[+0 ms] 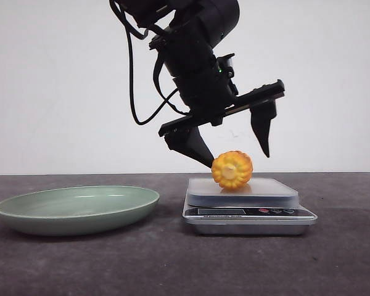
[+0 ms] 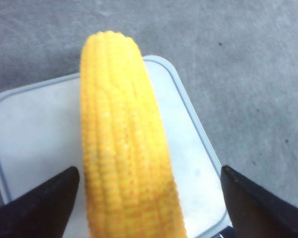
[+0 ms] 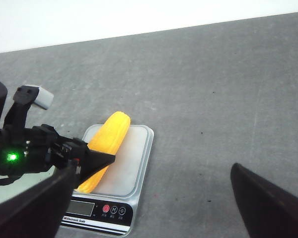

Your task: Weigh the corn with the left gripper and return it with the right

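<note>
The corn point(image 1: 232, 170) lies on the platform of the scale point(image 1: 249, 213), near its centre. The left gripper point(image 1: 234, 157) hangs over it with fingers spread wide to either side, holding nothing. The right gripper point(image 3: 154, 203) is also wide apart and empty. A green plate point(image 1: 24, 216) sits beside the scale.

Left gripper point(image 1: 234, 155) straddles corn point(image 1: 232, 170) on scale point(image 1: 248, 203); plate point(image 1: 77, 209) stands apart.
</note>
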